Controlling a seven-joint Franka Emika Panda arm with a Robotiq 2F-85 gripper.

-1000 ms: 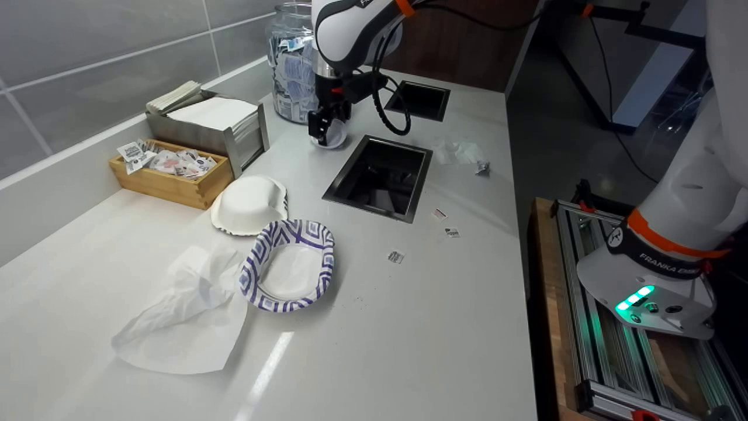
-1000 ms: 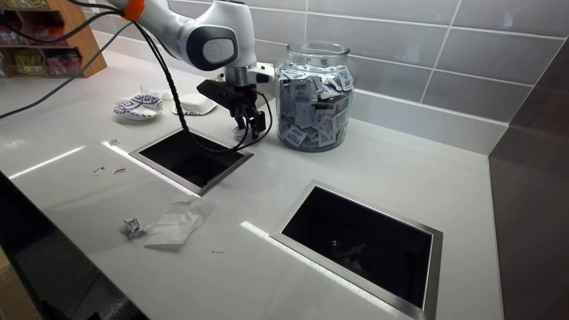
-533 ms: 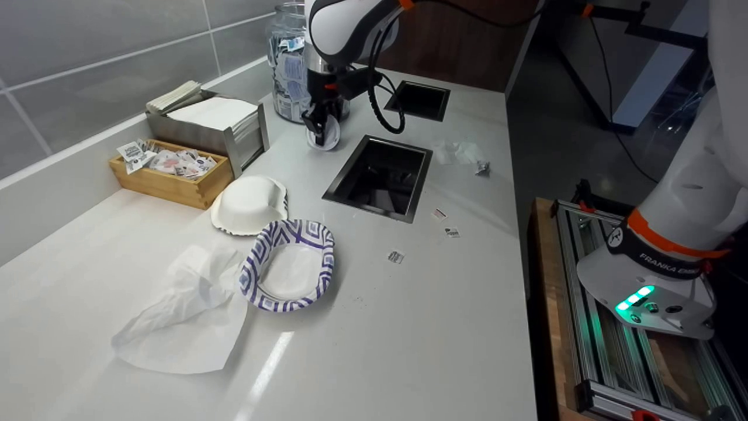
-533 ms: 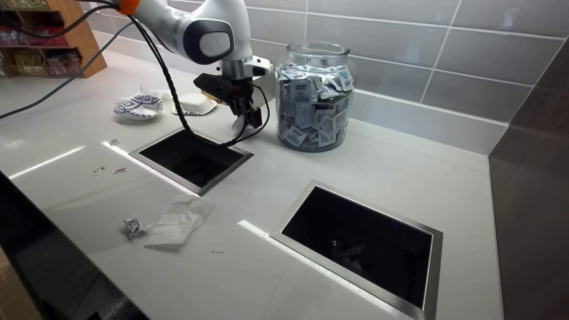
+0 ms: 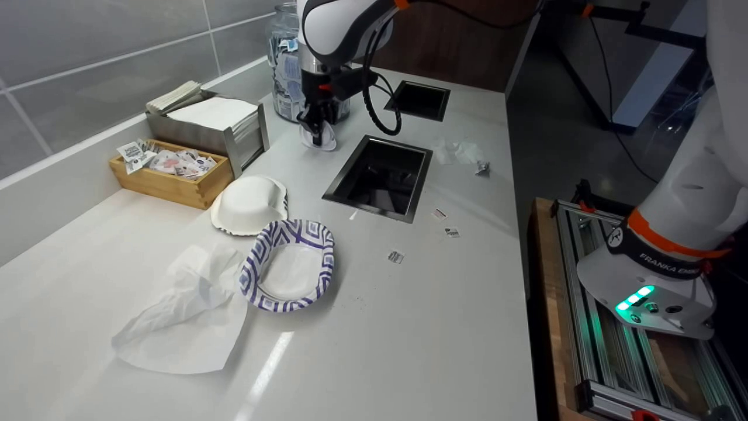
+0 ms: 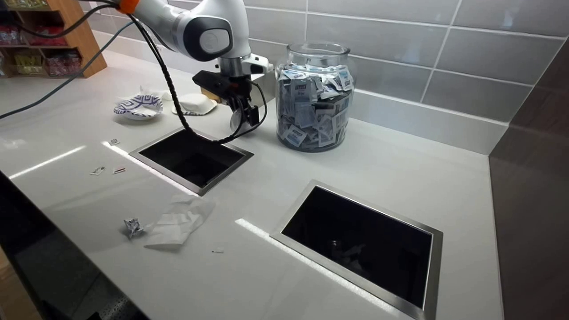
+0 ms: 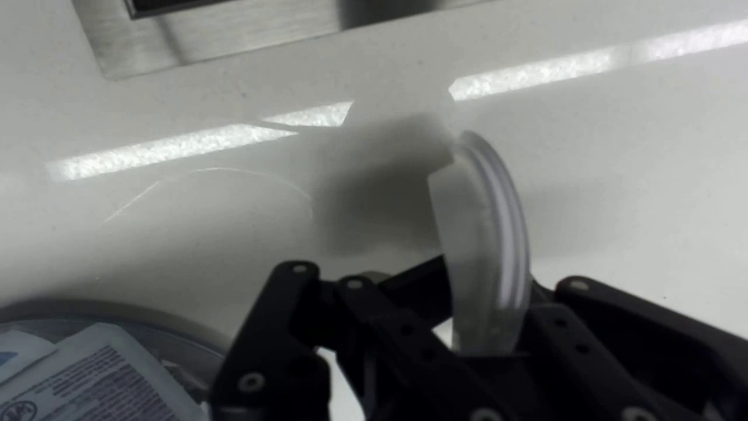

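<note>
Tool (image 6: pixel 247 116): black. Lid-like piece (image 7: pixel 491 251): translucent white. Tabletop (image 5: pixel 432 345): off-white. Upright bowl (image 5: pixel 290 272): white centre, purple-blue geometric pattern on rim. Wooden box (image 5: pixel 160 184): light honey-brown. Wall tiles (image 6: pixel 386 40): grey, paler joint lines. Jarred packets (image 6: pixel 306 106): white, grey, some blue. Arm (image 5: pixel 689 181): white, orange-banded.

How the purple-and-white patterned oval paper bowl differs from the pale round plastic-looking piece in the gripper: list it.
Look: the purple-and-white oval paper bowl has a geometric print; the pale round plastic-looking piece shows none.
Pose: the bowl lies open side up on the white counter; the piece is tilted in the black gripper.
Size: the bowl looks larger than the piece.
Shared: both have a rim.
</note>
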